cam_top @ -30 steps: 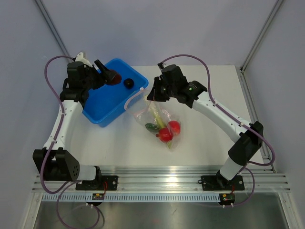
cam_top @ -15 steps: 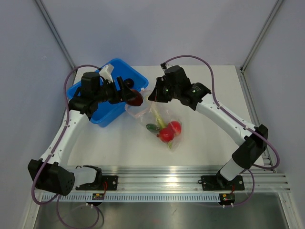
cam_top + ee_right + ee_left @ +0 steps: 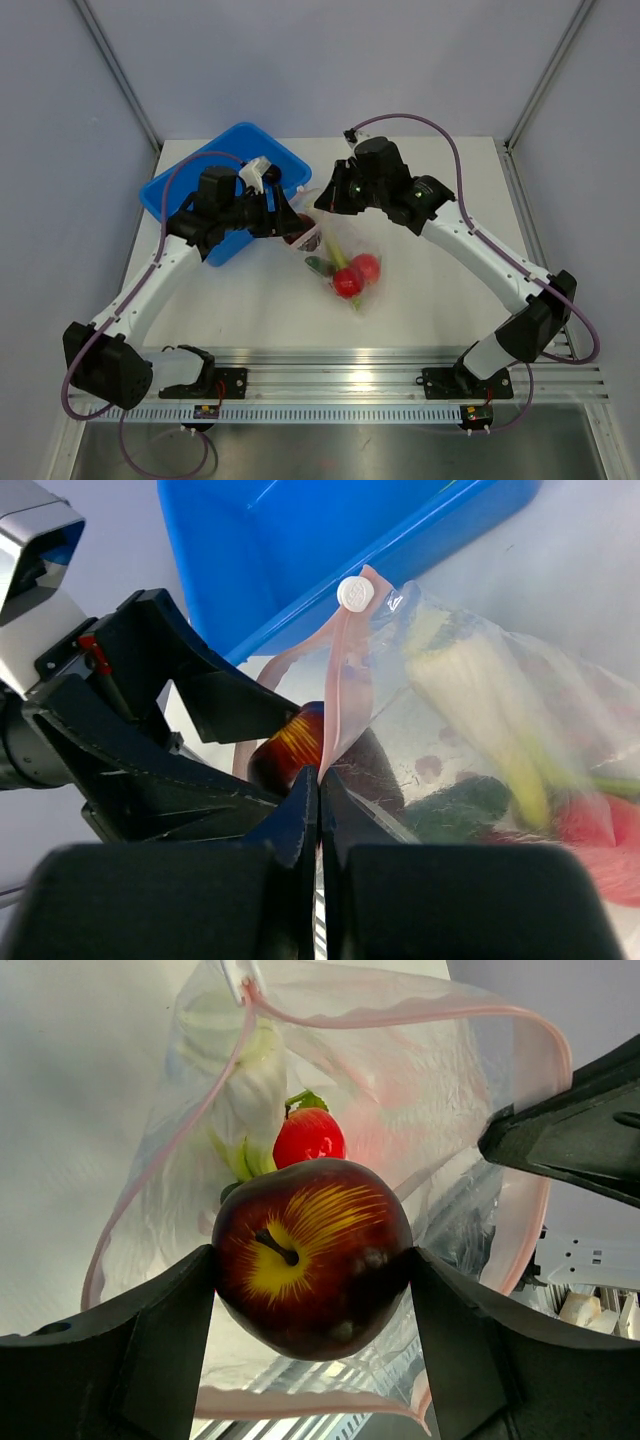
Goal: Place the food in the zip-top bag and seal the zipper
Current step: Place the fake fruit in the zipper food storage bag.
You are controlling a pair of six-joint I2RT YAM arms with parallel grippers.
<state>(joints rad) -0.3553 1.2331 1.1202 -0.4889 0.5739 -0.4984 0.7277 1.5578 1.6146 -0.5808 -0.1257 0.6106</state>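
— One second was enough to swing the left arm [image 3: 150, 288] off the blue bin [image 3: 185, 195] and across to the zip-top bag [image 3: 345, 262]. What does that buy us?

— Another piece almost home. The left fingers [image 3: 150, 1360] clamp a dark red apple [image 3: 312, 1255] from both sides, right at the bag's open mouth. I'd judge that a short push forward and a release would put it inside.

— And the right arm [image 3: 480, 255]?

— It has barely shifted, reaching in from the far side. The right fingers [image 3: 300, 825] are pinched tight on the pink-red zipper [image 3: 345, 680], holding that edge up off the table [image 3: 420, 300].

— What's already bagged?

— Two red fruits [image 3: 348, 283], a pale stalk [image 3: 480, 710] and a green cucumber piece [image 3: 455, 805]. Sealing hasn't begun: the white slider [image 3: 352, 592] sits at one end.
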